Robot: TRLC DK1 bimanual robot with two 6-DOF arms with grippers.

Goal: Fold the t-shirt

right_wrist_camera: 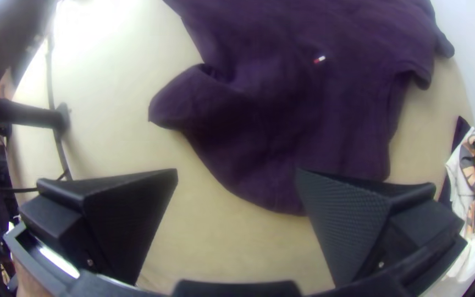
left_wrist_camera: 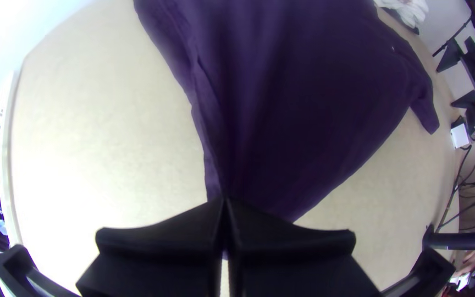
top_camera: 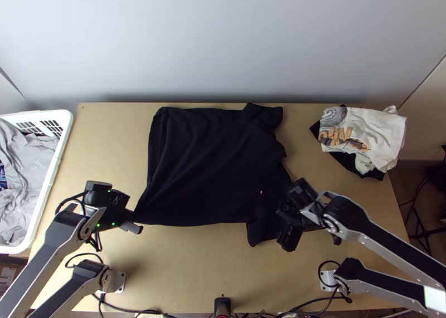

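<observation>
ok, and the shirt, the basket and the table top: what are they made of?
T-shirt: matte fabric, probably cotton jersey; drapes in soft folds.
Basket: white plastic, likely moulded; smooth rim, slotted wall.
Table: wood or wood-look board; even tan face, can't tell which.

The t-shirt (top_camera: 206, 162) is black with a red-and-white logo (right_wrist_camera: 319, 59). Right of it, a white garment (top_camera: 384, 131) bears orange print.
</observation>
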